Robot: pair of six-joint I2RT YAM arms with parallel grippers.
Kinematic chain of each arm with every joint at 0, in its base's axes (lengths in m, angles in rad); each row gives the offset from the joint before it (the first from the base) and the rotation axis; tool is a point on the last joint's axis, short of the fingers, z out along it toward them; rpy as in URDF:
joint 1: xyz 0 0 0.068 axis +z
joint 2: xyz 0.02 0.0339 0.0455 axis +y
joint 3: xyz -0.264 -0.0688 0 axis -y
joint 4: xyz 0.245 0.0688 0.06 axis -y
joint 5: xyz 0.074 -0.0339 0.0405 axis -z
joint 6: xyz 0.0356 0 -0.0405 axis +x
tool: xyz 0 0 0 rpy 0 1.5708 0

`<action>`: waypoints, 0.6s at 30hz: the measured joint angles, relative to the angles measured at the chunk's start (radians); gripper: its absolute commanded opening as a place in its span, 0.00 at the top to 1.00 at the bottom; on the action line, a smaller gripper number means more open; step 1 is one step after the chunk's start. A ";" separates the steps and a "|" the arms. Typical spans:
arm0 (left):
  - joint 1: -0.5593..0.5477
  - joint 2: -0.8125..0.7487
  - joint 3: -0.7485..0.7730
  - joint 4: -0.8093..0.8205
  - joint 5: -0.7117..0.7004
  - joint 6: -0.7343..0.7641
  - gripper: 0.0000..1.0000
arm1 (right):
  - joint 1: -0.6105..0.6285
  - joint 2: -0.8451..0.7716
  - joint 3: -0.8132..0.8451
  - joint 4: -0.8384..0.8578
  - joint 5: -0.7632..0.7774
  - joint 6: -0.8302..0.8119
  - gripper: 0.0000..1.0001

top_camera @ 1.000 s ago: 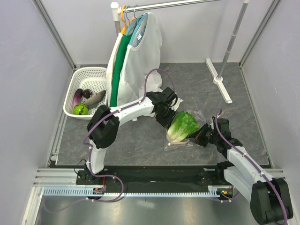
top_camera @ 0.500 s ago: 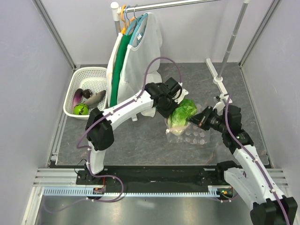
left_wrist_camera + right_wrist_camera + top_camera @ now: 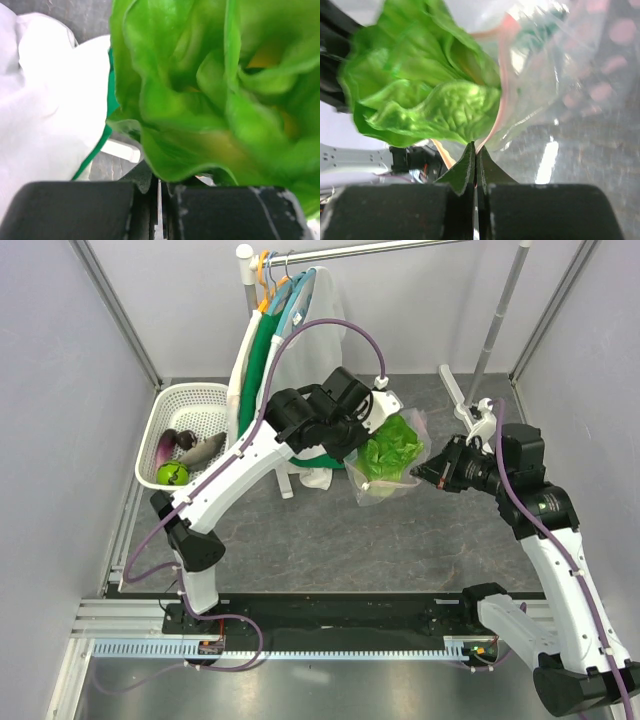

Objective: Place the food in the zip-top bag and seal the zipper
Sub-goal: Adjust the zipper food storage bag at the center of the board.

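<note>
Nearest, right end effector [image 3: 475, 150], fingertips pressed together on the zipper [image 3: 504, 95] at the mouth edge of the zip-top bag [image 3: 565, 70]. Just beyond and to the left, left end effector [image 3: 160, 192], closed to a thin slit, seemingly on clear film at the same mouth. Between the 2, bag hanging clear of the grey surface [image 3: 300, 540], mouth up. Inside, lettuce head [image 3: 392, 448], leaves partly past the pink strip. Farther left, white basket [image 3: 180, 392] on the surface, well apart from the bag, holding 4 items: green round fruit [image 3: 172, 474] nearest, then purple eggplant [image 3: 165, 447] with small dark item and pale oblong vegetable [image 3: 206, 448] beside it. Farthest back, white mesh garment [image 3: 315, 340] and green garment [image 3: 262, 370] on a rack [image 3: 380, 248].
</note>
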 measured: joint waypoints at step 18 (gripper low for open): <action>0.141 -0.229 -0.160 0.059 0.517 -0.146 0.98 | 0.000 -0.114 -0.040 -0.127 -0.023 -0.017 1.00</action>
